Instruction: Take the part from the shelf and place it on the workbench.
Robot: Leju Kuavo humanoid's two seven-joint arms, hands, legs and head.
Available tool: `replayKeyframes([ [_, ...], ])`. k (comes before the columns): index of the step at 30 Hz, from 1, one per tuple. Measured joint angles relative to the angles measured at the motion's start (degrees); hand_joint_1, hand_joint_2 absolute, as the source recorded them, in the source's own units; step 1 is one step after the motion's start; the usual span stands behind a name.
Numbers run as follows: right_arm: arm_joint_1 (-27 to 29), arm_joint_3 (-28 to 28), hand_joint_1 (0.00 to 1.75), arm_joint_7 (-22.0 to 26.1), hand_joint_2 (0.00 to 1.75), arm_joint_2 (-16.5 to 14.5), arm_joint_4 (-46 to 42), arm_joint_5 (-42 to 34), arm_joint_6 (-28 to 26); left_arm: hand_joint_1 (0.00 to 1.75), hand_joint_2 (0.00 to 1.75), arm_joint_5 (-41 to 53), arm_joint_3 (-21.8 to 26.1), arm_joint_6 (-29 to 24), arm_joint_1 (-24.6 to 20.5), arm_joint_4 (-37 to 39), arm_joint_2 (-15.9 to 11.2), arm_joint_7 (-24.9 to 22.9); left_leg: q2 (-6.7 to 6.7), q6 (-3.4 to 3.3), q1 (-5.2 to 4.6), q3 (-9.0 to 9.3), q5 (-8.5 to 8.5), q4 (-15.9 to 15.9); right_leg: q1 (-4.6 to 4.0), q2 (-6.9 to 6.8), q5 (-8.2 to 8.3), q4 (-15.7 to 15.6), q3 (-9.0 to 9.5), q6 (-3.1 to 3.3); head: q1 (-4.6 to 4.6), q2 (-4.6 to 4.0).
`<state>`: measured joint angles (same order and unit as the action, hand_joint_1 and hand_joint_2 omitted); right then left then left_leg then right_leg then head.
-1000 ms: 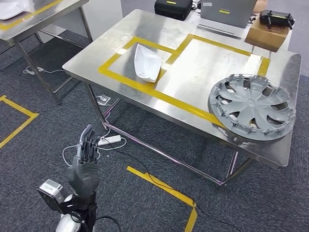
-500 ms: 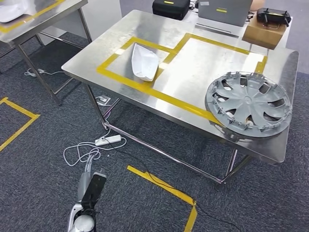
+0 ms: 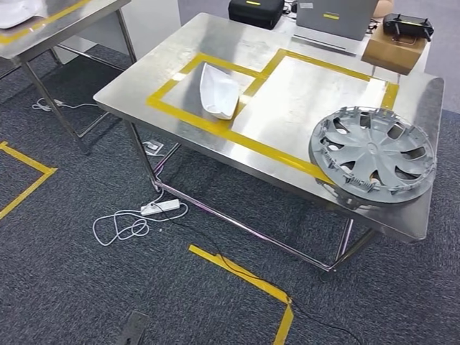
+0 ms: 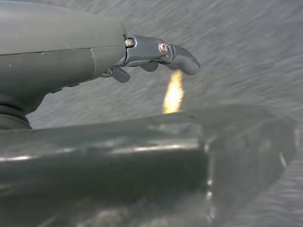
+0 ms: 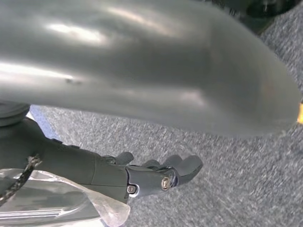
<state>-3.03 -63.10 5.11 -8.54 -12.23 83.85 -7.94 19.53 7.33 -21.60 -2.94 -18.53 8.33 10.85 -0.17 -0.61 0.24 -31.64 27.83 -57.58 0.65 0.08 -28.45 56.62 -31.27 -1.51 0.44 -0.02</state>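
Table (image 3: 282,108): brushed stainless steel on thin tube legs, marked with yellow tape into two rectangular bays, which I take to be set-down zones for parts.
White part (image 3: 218,91): a smooth, shallow, shell-like piece, pointed at one end, lying inside the left taped bay (I judge this to be the task's part, already on the table, though the pictures alone cannot confirm it).
Hubcap (image 3: 373,156): grey plastic wheel cover with curved spokes and clip tabs round its rim, lying flat near the table's right front corner, overlapping the tape line and apart from the white part.
Left hand (image 4: 107,56): seen in the left wrist view, hanging over blurred grey carpet; dark fingers (image 4: 161,52) reach out fairly straight and hold nothing.
Right hand (image 5: 118,177): in the right wrist view, over speckled carpet; its fingers (image 5: 178,168) are loosely curled with nothing visibly between them, a clear plastic-looking piece lies alongside the hand, and whether the hand touches it I cannot tell.
Floor (image 3: 65,273): dark carpet with yellow tape corners, a white power strip (image 3: 160,208) and a looped cable under the table.
Far edge: a black case (image 3: 257,11) and a cardboard box (image 3: 394,54).
Stage: placement looks done.
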Motion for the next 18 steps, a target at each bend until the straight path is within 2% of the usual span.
replayKeyframes([
  [2,0.0,0.0,0.0,0.89,0.0,0.03,0.01,0.01,-0.02,0.0,0.0,-0.33,0.82,1.94,0.03,1.66,0.02,-4.41,0.06,-0.77,0.14,-0.04,-0.29,0.24,0.09,-0.04,-2.07,2.65,-1.28,-0.49,0.16,0.0],
  [3,0.02,0.0,0.0,1.5,0.0,0.04,0.01,-0.04,-0.03,0.0,0.0,-0.4,1.16,3.28,0.13,2.35,0.05,-7.13,0.11,-1.02,0.16,-0.1,-0.38,0.27,0.11,-0.05,-3.86,5.59,-2.64,-0.62,0.26,0.0],
  [5,0.05,-0.02,0.0,2.97,0.0,0.07,0.02,-0.41,-0.19,0.0,0.0,-0.26,1.79,6.35,0.68,3.61,0.2,-13.25,0.24,-1.3,-0.03,-0.29,-0.48,0.24,0.08,-0.07,-7.51,13.47,-6.07,-0.77,0.36,0.0],
  [6,0.08,-0.09,0.0,3.8,0.0,0.09,0.02,-0.77,-0.48,0.0,0.0,0.23,1.99,7.54,1.1,4.13,0.38,-16.1,0.29,-1.35,-0.16,-0.34,-0.51,0.23,0.06,-0.07,-8.27,16.16,-7.25,-0.75,0.34,0.0],
  [7,0.12,-0.21,0.0,4.63,0.0,0.1,0.01,-1.14,-0.88,0.0,0.0,0.88,2.09,8.37,1.52,4.58,0.6,-18.57,0.3,-1.37,-0.29,-0.36,-0.53,0.22,0.03,-0.07,-8.15,17.18,-7.67,-0.67,0.35,0.0],
  [8,0.14,-0.43,0.0,5.58,0.0,0.13,0.01,-1.58,-1.38,0.0,0.0,1.71,2.1,8.92,1.92,4.98,0.94,-20.79,0.25,-1.39,-0.42,-0.34,-0.54,0.21,-0.02,-0.07,-6.75,15.4,-6.71,-0.46,0.34,0.0],
  [10,0.08,-0.98,0.0,7.54,0.0,0.2,-0.01,-2.4,-1.98,0.0,0.0,2.85,2.03,9.52,2.41,5.55,1.75,-23.82,0.1,-1.37,-0.61,-0.25,-0.55,0.19,-0.21,-0.08,-3.04,7.41,-2.6,0.16,0.35,0.0],
  [11,-0.01,-1.26,0.0,8.71,0.0,0.25,-0.01,-2.86,-2.01,0.0,0.0,3.12,1.99,9.58,2.55,5.75,2.18,-24.86,0.04,-1.28,-0.77,-0.27,-0.52,0.1,-0.32,-0.08,-1.74,3.42,-0.55,0.44,0.34,0.0],
  [12,-0.09,-1.49,0.0,9.96,0.0,0.29,-0.01,-3.25,-1.88,0.0,0.0,3.19,1.98,9.46,2.61,5.88,2.53,-25.44,0.02,-1.13,-0.89,-0.37,-0.55,0.02,-0.43,-0.07,-1.24,1.08,0.68,0.62,0.32,0.0],
  [15,0.03,-2.11,0.0,14.1,0.0,0.33,-0.01,-4.16,-1.28,0.0,0.0,3.07,1.99,8.79,2.69,6.09,3.23,-26.21,0.03,-0.39,-0.92,-0.66,-0.68,-0.21,-0.47,-0.06,-0.99,-0.11,1.37,0.99,0.29,0.0],
  [16,0.1,-2.34,0.0,15.23,0.0,0.34,-0.01,-4.52,-0.97,0.0,0.0,2.97,2.0,8.47,2.71,6.12,3.42,-26.07,0.03,-0.1,-0.87,-0.82,-0.29,-0.65,-0.36,-0.13,-0.81,-0.21,1.37,1.24,0.26,0.0],
  [18,0.07,-2.76,0.0,16.62,0.0,0.34,-0.01,-5.24,-0.51,0.0,0.0,2.74,2.05,7.74,2.74,6.13,3.66,-25.4,0.04,0.49,-0.78,-1.82,1.74,-3.2,-0.1,-0.29,-0.49,-0.46,1.37,1.75,0.02,0.0],
])
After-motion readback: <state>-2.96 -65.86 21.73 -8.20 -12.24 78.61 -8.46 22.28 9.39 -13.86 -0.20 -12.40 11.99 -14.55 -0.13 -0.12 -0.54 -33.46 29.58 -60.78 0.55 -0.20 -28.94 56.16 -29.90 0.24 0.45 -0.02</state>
